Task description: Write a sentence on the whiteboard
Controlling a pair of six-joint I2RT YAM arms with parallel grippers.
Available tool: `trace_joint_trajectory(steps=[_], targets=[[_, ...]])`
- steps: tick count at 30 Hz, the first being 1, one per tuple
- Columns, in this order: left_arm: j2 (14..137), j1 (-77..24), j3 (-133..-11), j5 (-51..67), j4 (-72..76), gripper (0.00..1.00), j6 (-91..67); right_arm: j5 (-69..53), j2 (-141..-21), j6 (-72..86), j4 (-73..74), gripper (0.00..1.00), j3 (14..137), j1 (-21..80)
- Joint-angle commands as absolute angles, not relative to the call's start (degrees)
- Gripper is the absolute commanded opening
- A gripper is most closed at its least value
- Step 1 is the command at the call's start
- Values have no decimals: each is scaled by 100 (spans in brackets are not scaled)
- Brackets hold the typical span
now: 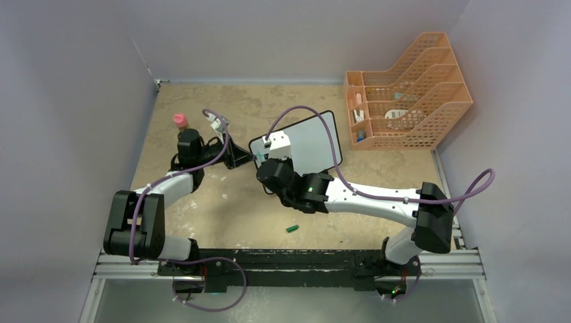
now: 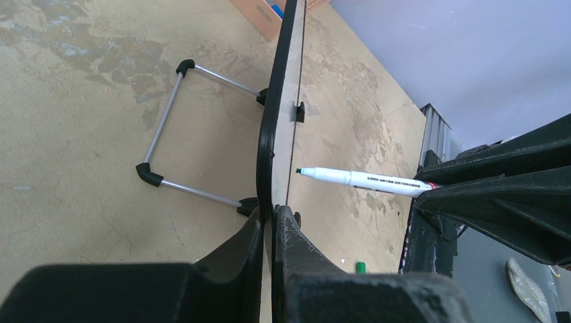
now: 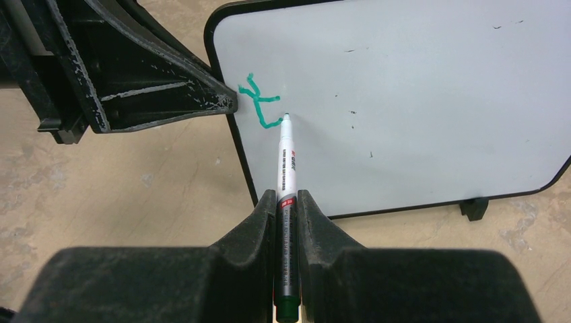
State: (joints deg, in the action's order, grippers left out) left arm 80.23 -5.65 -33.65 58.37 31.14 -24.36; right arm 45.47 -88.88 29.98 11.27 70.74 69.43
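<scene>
The whiteboard (image 3: 417, 101) looks light, stiff, tippy; the left end effector (image 2: 273, 219) clamps its edge, the right end effector (image 3: 288, 202) grips the marker (image 3: 285, 158), tip seemingly touching.

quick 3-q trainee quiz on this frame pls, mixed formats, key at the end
1. True or false: the left claw is clamped on the edge of the whiteboard.
2. The strokes on the board are: A red, B green, C black.
3. Fill in: the right claw holds a ____, its tip pointed at the board near the strokes.
Key: 1 true; 2 B; 3 marker.
</scene>
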Motion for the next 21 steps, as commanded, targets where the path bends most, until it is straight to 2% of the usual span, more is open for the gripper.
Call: trace_joint_trajectory(steps=[1,21], targets=[[7891,-589,-3560,5846,3200,0,-2188,4663,-8684,3047,857,0,7038,6940],[7921,-589,-3577,5845,3193,0,-2162,4926,-8846,3030,799,0,7086,6935]])
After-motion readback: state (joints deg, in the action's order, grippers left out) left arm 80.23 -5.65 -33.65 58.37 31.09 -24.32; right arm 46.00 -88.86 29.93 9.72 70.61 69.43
